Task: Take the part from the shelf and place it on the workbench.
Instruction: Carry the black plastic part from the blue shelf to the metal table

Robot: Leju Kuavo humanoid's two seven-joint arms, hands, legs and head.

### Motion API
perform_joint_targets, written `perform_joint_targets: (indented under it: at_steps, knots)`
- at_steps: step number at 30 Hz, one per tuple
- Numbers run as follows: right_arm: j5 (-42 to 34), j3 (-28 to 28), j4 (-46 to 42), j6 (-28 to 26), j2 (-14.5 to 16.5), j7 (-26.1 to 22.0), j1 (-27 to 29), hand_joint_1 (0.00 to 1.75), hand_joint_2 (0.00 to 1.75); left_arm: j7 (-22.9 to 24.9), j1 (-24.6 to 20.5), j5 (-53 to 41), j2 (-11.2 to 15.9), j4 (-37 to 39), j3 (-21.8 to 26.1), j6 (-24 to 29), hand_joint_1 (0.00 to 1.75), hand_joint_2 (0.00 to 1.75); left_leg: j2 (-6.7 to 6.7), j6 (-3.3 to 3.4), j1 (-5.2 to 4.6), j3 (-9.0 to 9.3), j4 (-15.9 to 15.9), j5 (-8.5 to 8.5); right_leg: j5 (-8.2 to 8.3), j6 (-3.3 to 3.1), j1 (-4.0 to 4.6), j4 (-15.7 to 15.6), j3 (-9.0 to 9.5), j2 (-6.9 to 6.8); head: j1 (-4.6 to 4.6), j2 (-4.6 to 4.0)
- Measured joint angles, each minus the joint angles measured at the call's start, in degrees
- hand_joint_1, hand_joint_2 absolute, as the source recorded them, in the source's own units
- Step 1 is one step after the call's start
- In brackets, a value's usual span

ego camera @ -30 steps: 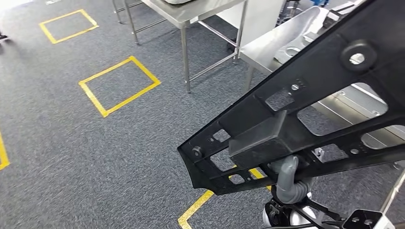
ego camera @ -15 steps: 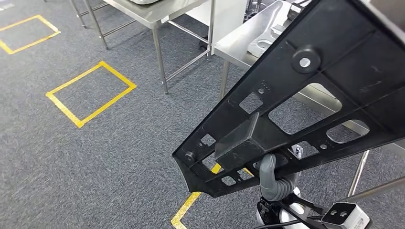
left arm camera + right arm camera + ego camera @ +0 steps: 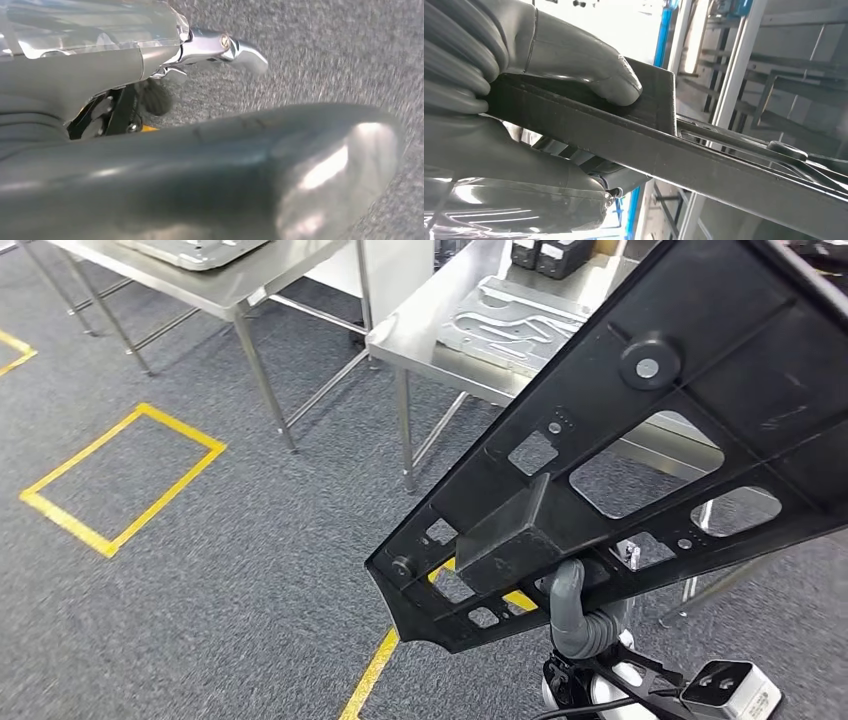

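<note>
Carrying the black part (image 3: 640, 450), the right hand (image 3: 580, 615) clamps its lower rail, short of the worktop (image 3: 420, 325). The long overhang could clip the worktop's edge. Left hand (image 3: 210, 170): open and empty.

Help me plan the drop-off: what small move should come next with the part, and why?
Probably keep carrying the part forward toward the workbench before lowering. The right hand grips it, and it hangs over carpet, well short of the bench top, where a metal plate already lies.
</note>
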Motion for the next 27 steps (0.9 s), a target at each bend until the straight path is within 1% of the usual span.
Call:
perform_joint_targets:
  at_steps: [1,2,3,5,6,7,8,9,10,11,12,13,14,15,16,17,18,19,20,21,22,23,24,25,26,27]
  knots:
    - [0.0,0.1,0.0,0.0,0.0,0.0,0.0,1.75,1.75,0.1,0.0,0.0,0.0,0.0,0.0,0.0,0.00,0.00,-1.04,0.22,0.05,1.40,-3.4,1.28,-0.06,0.22,0.03,0.2,-0.12,0.66,0.00,0.00]
    - [0.0,0.2,0.0,0.1,-0.1,0.0,0.0,1.75,1.75,0.3,-0.1,-0.1,0.0,0.0,0.0,-0.1,0.00,0.00,-1.87,0.43,0.03,2.25,-5.4,1.84,-0.06,0.52,0.02,0.3,-0.30,1.24,0.00,0.00]
    - [0.0,0.2,0.0,0.2,-0.1,0.0,0.0,1.75,1.75,0.4,-0.1,-0.1,0.1,0.0,0.0,-0.1,0.00,0.00,-2.28,0.69,-0.05,2.57,-6.2,1.79,0.02,0.87,-0.05,0.3,-0.52,1.80,-0.01,0.00]
    - [0.1,0.4,0.0,0.5,-0.3,0.0,0.2,1.75,1.75,0.5,-0.3,-0.2,0.0,0.0,0.0,-0.1,0.00,0.00,-1.34,1.31,-0.04,2.74,-6.7,1.99,0.23,1.64,-0.19,0.2,-0.77,2.74,-0.01,0.00]
    - [0.2,0.4,-0.1,0.8,-0.3,0.0,0.3,1.75,1.75,0.5,-0.4,-0.1,-0.1,0.0,0.0,-0.1,0.00,0.00,-0.74,1.71,0.07,2.87,-7.0,2.18,-0.06,1.95,-0.13,0.6,-0.96,2.16,0.00,0.00]
    - [0.2,0.4,-0.1,1.1,-0.4,0.0,0.3,1.75,1.75,0.6,-0.5,0.0,-0.2,0.0,0.0,-0.1,0.00,0.00,-0.10,2.11,0.20,2.99,-7.3,2.38,-0.93,2.20,-0.02,1.8,-1.57,0.98,0.01,0.00]
    - [0.3,0.4,-0.1,1.4,-0.4,0.0,0.3,1.75,1.75,0.6,-0.5,0.0,-0.2,0.0,0.0,-0.1,0.00,0.00,0.57,2.44,0.29,3.08,-7.6,2.52,-2.40,2.41,0.05,4.3,-2.74,-0.63,0.01,0.00]
    - [0.4,0.4,0.0,1.6,-0.4,0.0,0.3,1.75,1.75,0.7,-0.4,0.1,-0.2,0.0,0.1,-0.1,0.00,0.00,1.24,2.64,0.17,3.11,-7.7,2.52,-4.25,2.58,0.04,7.8,-4.45,-2.38,0.01,0.00]
    - [0.4,0.4,0.0,1.8,-0.4,0.0,0.3,1.75,1.75,0.8,-0.3,0.1,-0.2,0.0,0.1,-0.2,0.00,0.00,1.93,2.77,0.10,3.09,-7.7,2.47,-5.92,2.75,-0.10,11.5,-6.34,-3.36,0.00,0.00]
    - [0.4,0.4,0.1,1.9,-0.4,0.0,0.3,1.75,1.75,1.0,-0.2,0.1,-0.2,0.0,0.2,-0.3,0.00,0.00,2.65,2.79,0.04,3.08,-7.7,2.40,-6.86,2.91,-0.26,14.5,-7.81,-3.90,0.00,0.00]
    - [0.4,0.4,0.2,2.0,-0.5,0.0,0.3,1.75,1.75,1.2,-0.2,0.1,-0.3,0.0,0.2,-0.6,0.00,0.00,3.35,2.77,0.01,3.11,-7.6,2.32,-6.74,3.04,-0.41,15.6,-8.38,-4.21,0.00,0.00]
    - [0.4,0.3,0.2,2.2,-0.5,0.0,0.3,1.75,1.75,1.3,-0.2,0.0,-0.3,0.0,0.3,-0.9,0.00,0.00,4.00,2.69,0.01,3.17,-7.6,2.23,-5.61,3.10,-0.53,14.6,-7.81,-4.50,0.00,0.00]
    - [0.4,0.3,0.3,2.4,-0.6,0.0,0.3,1.75,1.75,1.4,-0.2,0.0,-0.4,0.0,0.3,-1.2,0.00,0.00,4.60,2.55,0.01,3.28,-7.6,2.11,-3.79,3.07,-0.60,11.5,-6.19,-5.01,0.00,0.00]
    - [0.4,0.3,0.3,2.7,-0.6,0.0,0.2,1.75,1.75,1.5,-0.3,0.0,-0.4,0.0,0.3,-1.4,0.00,0.00,5.14,2.37,-0.03,3.45,-7.6,1.97,-2.01,2.91,-0.55,7.4,-3.96,-6.13,0.00,0.00]
    - [0.3,0.3,0.4,2.9,-0.6,0.0,0.0,1.75,1.75,1.5,-0.3,0.0,-0.5,0.0,0.3,-1.6,0.00,0.00,5.61,2.08,-0.18,3.59,-7.5,1.77,-0.79,2.65,-0.34,3.8,-2.04,-7.28,0.00,0.00]
    - [0.3,0.3,0.4,3.2,-0.7,0.0,-0.2,1.75,1.75,1.5,-0.3,0.0,-0.5,0.0,0.3,-1.6,0.00,0.00,6.09,1.79,-0.33,3.74,-7.4,1.61,-0.11,2.35,-0.12,1.3,-0.75,-8.06,0.00,0.00]
    - [0.2,0.2,0.4,3.4,-0.7,0.0,-0.3,1.75,1.75,1.5,-0.3,0.0,-0.5,0.0,0.3,-1.6,0.00,0.00,6.60,1.48,-0.48,3.88,-7.4,1.45,0.00,2.07,0.10,0.0,-0.22,-8.42,0.00,0.00]
    - [0.3,0.2,0.5,3.6,-0.7,0.0,-0.4,1.75,1.75,1.5,-0.3,0.0,-0.5,0.0,0.3,-1.5,0.00,0.00,7.14,1.17,-0.60,4.01,-7.5,1.35,-0.07,1.81,0.29,-0.1,-0.30,-7.96,0.00,0.00]
    - [0.4,0.1,0.5,3.8,-0.7,0.0,-0.3,1.75,1.75,1.6,-0.4,0.0,-0.5,0.0,0.3,-1.4,0.00,0.00,7.65,0.87,-0.60,4.11,-7.5,1.21,0.04,1.51,0.18,-0.2,-0.32,-7.23,0.00,0.00]
    - [0.6,0.0,0.5,4.0,-0.7,0.0,-0.3,1.75,1.75,1.6,-0.5,0.0,-0.5,0.0,0.3,-1.3,0.00,0.00,7.32,0.52,-0.49,4.17,-7.3,0.86,0.15,1.23,0.06,-0.4,-0.27,-6.60,0.00,0.00]
    - [0.8,-0.1,0.5,4.0,-0.7,0.0,-0.2,1.75,1.75,1.6,-0.6,0.0,-0.5,0.0,0.3,-1.2,0.00,0.00,6.29,0.22,-0.36,3.84,-6.2,0.02,0.27,0.91,-0.10,-0.6,-0.18,-6.04,-0.01,0.00]
    - [1.0,-0.1,0.4,4.2,-0.6,0.0,-0.2,1.75,1.75,1.6,-0.6,0.0,-0.5,0.0,0.3,-1.0,0.00,0.00,4.85,-0.02,-0.22,2.94,-4.0,-1.39,0.39,0.61,-0.30,-0.8,-0.07,-5.48,-0.01,0.00]
    - [1.2,-0.1,0.4,4.3,-0.6,0.0,-0.1,1.75,1.75,1.7,-0.5,0.0,-0.6,0.0,0.3,-0.9,0.00,0.00,3.23,-0.20,-0.07,1.42,-0.5,-3.27,0.41,0.43,-0.33,-0.8,-0.06,-4.91,-0.01,0.00]
    - [1.4,-0.1,0.5,4.4,-0.5,0.0,0.0,1.75,1.75,1.8,-0.4,0.0,-0.6,0.0,0.4,-0.8,0.00,0.00,2.27,-0.31,-0.04,-0.47,3.5,-5.12,0.40,0.27,-0.32,-0.8,-0.07,-4.27,-0.01,0.00]
    - [1.6,-0.1,0.5,4.5,-0.5,0.0,0.2,1.75,1.75,1.9,-0.3,0.0,-0.6,0.0,0.4,-0.7,0.00,0.00,1.85,-0.40,-0.02,-2.20,7.0,-6.33,0.39,0.20,-0.29,-0.7,-0.06,-3.52,0.00,0.00]
    - [1.7,-0.1,0.5,4.6,-0.5,0.0,0.5,1.75,1.75,1.9,-0.2,0.0,-0.6,0.0,0.4,-0.6,0.00,0.00,1.68,-0.44,-0.02,-3.27,9.0,-6.49,0.38,0.19,-0.27,-0.7,-0.04,-2.73,0.00,0.00]
